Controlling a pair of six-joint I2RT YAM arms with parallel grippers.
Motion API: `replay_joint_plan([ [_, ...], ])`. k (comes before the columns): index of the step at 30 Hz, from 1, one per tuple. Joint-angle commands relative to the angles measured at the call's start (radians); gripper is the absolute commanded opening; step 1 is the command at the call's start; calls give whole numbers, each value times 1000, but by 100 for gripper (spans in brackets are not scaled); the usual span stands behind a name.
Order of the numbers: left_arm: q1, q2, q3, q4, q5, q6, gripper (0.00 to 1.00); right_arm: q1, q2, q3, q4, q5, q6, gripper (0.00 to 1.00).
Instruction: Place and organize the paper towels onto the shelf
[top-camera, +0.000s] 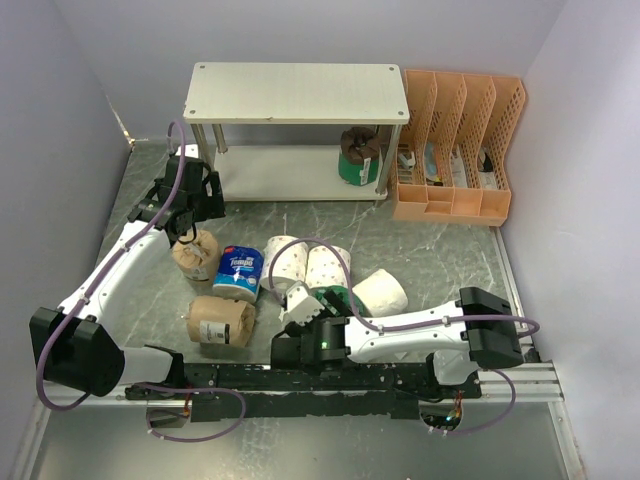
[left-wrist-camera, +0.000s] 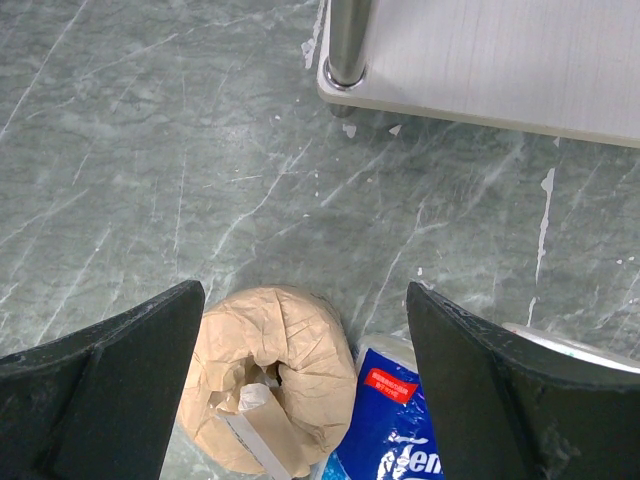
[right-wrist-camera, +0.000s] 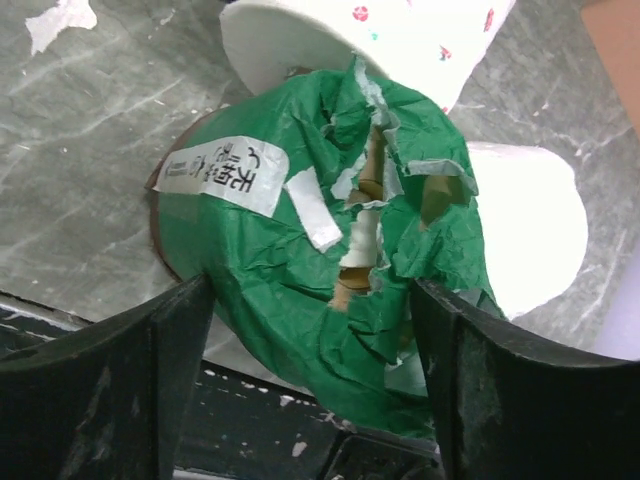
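The shelf (top-camera: 298, 92) stands at the back, with a green and dark roll (top-camera: 358, 158) on its lower board; a corner of it shows in the left wrist view (left-wrist-camera: 500, 60). My left gripper (top-camera: 185, 218) is open and hovers over an upright tan roll (top-camera: 196, 255), which lies below and between the open jaws (left-wrist-camera: 270, 380), beside the blue-wrapped roll (left-wrist-camera: 390, 420). My right gripper (top-camera: 303, 303) is open, its jaws straddling a green roll (right-wrist-camera: 300, 260) from above and starting to close on it. White rolls (top-camera: 285, 262) (top-camera: 328, 268) (top-camera: 380, 293) and a lying tan roll (top-camera: 220, 322) sit mid-table.
The orange slotted file organizer (top-camera: 455, 150) stands right of the shelf. A silver shelf post (left-wrist-camera: 347, 40) is just ahead of my left gripper. A dotted white roll (right-wrist-camera: 400, 40) and a plain white roll (right-wrist-camera: 535, 230) press against the green one. Walls close in on both sides.
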Motion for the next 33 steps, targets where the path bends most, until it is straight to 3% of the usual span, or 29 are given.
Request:
replay_joint_plan([
  [1,8,-2,21,14,8,8,94,-7,-33,-54,89,48,-3,73],
  [10,8,1,21,15,11,7,93,-11,-30,-99,184,-24,-41,32],
  [12,8,2,21,15,12,7,93,-12,-32,-99,190,-26,-47,18],
  [13,8,2,21,14,12,7,93,-12,-36,-99,192,-28,-50,5],
  [14,8,3,21,14,12,7,93,-12,-40,-99,191,-28,-52,0],
  [19,7,1,21,15,12,8,93,-11,-76,-22,135,-23,-70,0],
  [27,7,3,22,15,20,7,93,0,-102,302,-61,12,-108,0],
  [33,8,7,25,15,29,7,93,-39,-51,478,-150,236,-206,0],
])
